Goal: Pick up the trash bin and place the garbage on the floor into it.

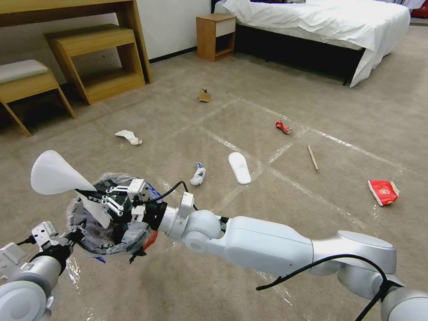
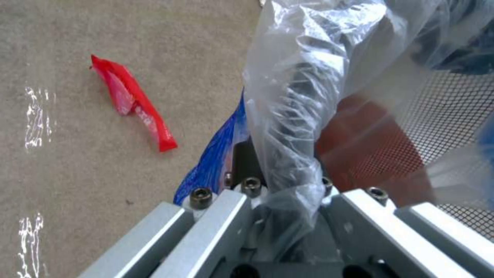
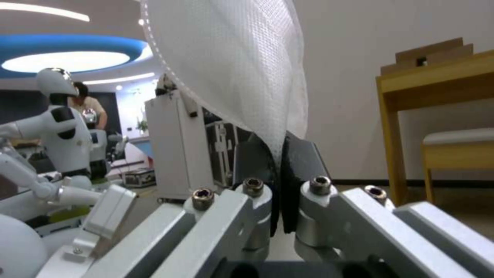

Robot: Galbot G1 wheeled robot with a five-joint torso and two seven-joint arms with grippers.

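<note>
Over carpet, bin seemingly takes slipper.

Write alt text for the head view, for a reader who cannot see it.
The right gripper holds a white slipper above the trash bin, which the left gripper holds by its rim. On the floor beyond lie another slipper, a crushed red can, a stick and a red wrapper.

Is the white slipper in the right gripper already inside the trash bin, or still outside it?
Outside: right gripper holds the slipper above the trash bin.
</note>
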